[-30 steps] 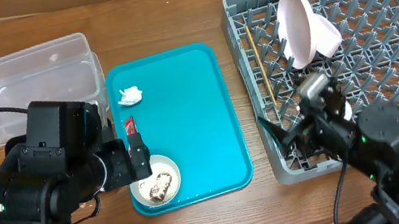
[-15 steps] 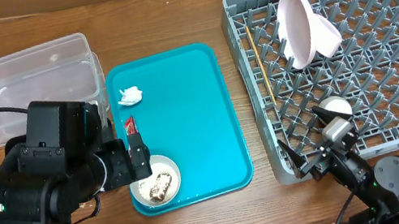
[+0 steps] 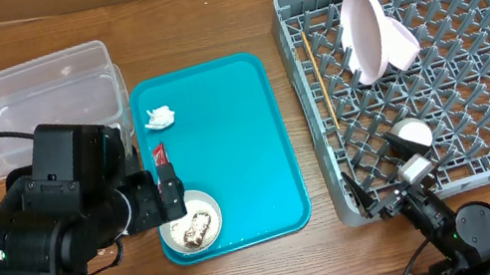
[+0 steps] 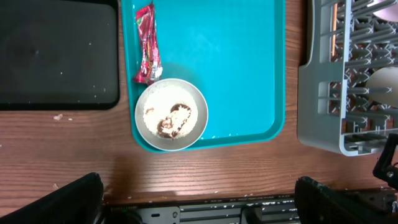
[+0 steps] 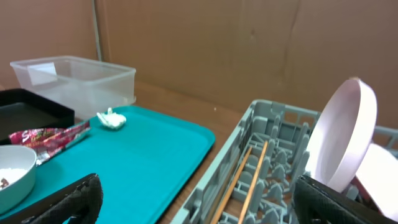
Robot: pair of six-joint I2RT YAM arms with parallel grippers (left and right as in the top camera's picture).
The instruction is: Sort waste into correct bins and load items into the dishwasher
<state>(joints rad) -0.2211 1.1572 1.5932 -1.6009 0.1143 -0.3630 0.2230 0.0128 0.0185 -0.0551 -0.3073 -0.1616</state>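
Note:
A white bowl (image 4: 171, 114) with rice-like scraps and brown bits sits at the front left of the teal tray (image 3: 247, 147). A red wrapper (image 4: 147, 43) lies touching its rim, and a crumpled tissue (image 3: 159, 118) lies farther back. The grey dish rack (image 3: 461, 160) holds an upright pinkish plate (image 3: 363, 31), a small white cup (image 3: 413, 135) and chopsticks (image 3: 320, 79). My left gripper (image 4: 199, 205) is open and empty, high above the table's front edge near the bowl. My right gripper (image 5: 199, 208) is open and empty, low at the rack's front left corner.
The clear tub (image 3: 36, 98) stands at the back left. The black tray (image 4: 59, 56) lies left of the teal tray, hidden under my left arm (image 3: 58, 221) in the overhead view. A second white dish (image 3: 401, 44) leans beside the plate. A cardboard wall stands behind.
My right arm has pulled back from over the rack towards the table's front edge. The cup now shows standing in the rack. My left arm has not moved.

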